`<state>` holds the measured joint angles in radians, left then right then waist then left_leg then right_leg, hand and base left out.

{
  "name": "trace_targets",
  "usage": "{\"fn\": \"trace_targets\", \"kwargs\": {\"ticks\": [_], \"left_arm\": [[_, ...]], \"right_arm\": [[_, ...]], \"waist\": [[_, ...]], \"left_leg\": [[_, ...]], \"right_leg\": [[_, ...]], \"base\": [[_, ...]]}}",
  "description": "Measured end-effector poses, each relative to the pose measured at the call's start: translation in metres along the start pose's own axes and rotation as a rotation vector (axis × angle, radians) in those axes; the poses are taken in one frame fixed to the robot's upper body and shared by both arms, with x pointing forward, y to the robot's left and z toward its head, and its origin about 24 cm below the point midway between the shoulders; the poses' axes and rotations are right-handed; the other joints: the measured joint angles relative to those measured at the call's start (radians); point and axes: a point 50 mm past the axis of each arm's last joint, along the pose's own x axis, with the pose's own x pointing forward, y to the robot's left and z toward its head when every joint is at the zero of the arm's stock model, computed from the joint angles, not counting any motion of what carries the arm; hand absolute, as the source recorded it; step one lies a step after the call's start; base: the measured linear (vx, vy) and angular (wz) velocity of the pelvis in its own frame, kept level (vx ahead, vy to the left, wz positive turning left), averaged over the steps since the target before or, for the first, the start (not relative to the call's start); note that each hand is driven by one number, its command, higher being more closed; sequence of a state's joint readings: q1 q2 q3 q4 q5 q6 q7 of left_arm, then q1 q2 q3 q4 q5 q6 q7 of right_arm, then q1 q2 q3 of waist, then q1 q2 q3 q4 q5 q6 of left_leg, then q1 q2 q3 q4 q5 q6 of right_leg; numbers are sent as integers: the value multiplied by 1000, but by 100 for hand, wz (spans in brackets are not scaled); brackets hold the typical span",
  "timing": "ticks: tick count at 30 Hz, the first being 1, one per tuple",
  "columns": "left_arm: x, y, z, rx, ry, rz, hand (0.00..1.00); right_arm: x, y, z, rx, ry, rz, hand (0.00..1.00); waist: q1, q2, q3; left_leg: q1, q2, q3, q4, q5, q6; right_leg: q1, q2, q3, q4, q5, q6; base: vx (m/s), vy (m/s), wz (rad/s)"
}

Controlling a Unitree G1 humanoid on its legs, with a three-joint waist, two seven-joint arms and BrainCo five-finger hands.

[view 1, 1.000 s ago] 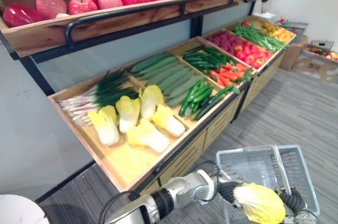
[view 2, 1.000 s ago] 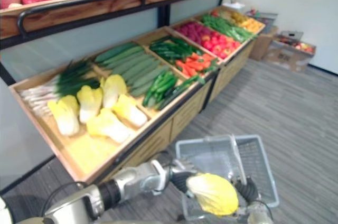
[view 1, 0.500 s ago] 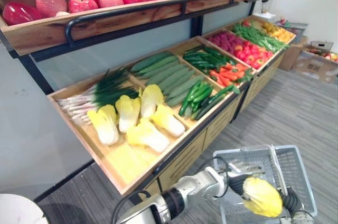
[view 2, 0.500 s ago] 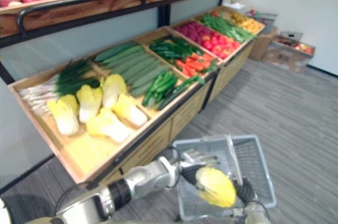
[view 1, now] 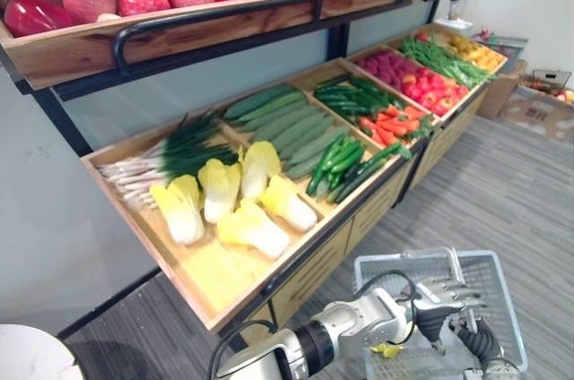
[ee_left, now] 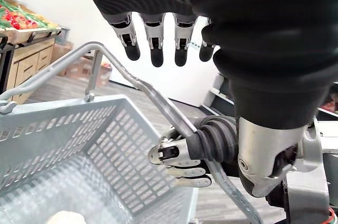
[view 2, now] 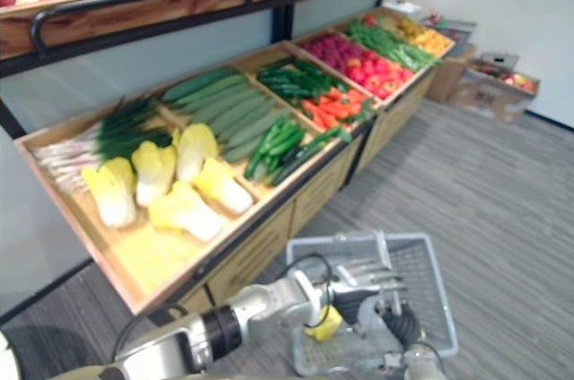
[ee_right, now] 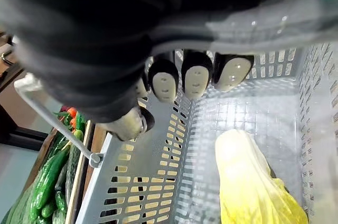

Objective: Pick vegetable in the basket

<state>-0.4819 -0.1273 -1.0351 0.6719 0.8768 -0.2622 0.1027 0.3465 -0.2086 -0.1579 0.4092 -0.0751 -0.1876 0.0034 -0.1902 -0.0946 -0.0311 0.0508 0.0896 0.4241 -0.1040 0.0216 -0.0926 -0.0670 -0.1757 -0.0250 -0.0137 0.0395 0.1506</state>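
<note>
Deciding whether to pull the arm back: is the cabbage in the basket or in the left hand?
In the basket. The cabbage lies on its floor; the left hand is open above it, holding nothing.

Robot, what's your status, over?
Hands: left hand open over the basket, right hand shut on its handle. The cabbage lies in the basket. Nothing in the way.

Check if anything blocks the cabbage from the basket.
Nothing visible does: the cabbage already lies inside the basket, on its floor. The left hand hovers open above it, holding nothing; the right hand is shut on the handle.
</note>
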Motion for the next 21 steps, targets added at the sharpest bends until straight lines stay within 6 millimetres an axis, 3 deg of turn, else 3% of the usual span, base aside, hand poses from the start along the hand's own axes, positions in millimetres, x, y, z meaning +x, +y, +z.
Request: {"fn": "trace_targets", "kwargs": {"ticks": [6,12,16,18,21], "left_arm": [[1,6,5,2,-28,25,0],[-3,37,29,34,-185,163,0],[-24,60,31,47,-257,268,0],[-45,74,23,16,-243,360,0],[-73,78,6,-40,-165,442,0]], "right_arm": [[0,0,0,1,-1,-1,100],[8,3,-3,6,27,7,100],[8,-1,-5,-10,36,9,100],[11,-9,-9,-34,58,4,100],[11,-18,-14,-54,87,-11,100]], "waist": [[1,-4,2],[6,-15,0],[28,-16,0],[37,-17,0],[44,-20,-1]], "left_leg": [[-2,-1,-6,0,-1,6],[-12,1,-25,1,1,10],[-13,1,-28,0,2,12],[-13,1,-37,0,4,14],[-14,2,-61,0,7,17]], "right_leg": [[2,-1,-5,0,1,-2],[5,0,-21,0,0,-1],[6,0,-23,1,0,-2],[11,-1,-31,1,-1,-2],[20,-1,-51,2,-7,-3]], "base": [[0,0,2],[8,-15,7],[-7,-5,1],[-25,-19,10],[-18,-22,21]]}}
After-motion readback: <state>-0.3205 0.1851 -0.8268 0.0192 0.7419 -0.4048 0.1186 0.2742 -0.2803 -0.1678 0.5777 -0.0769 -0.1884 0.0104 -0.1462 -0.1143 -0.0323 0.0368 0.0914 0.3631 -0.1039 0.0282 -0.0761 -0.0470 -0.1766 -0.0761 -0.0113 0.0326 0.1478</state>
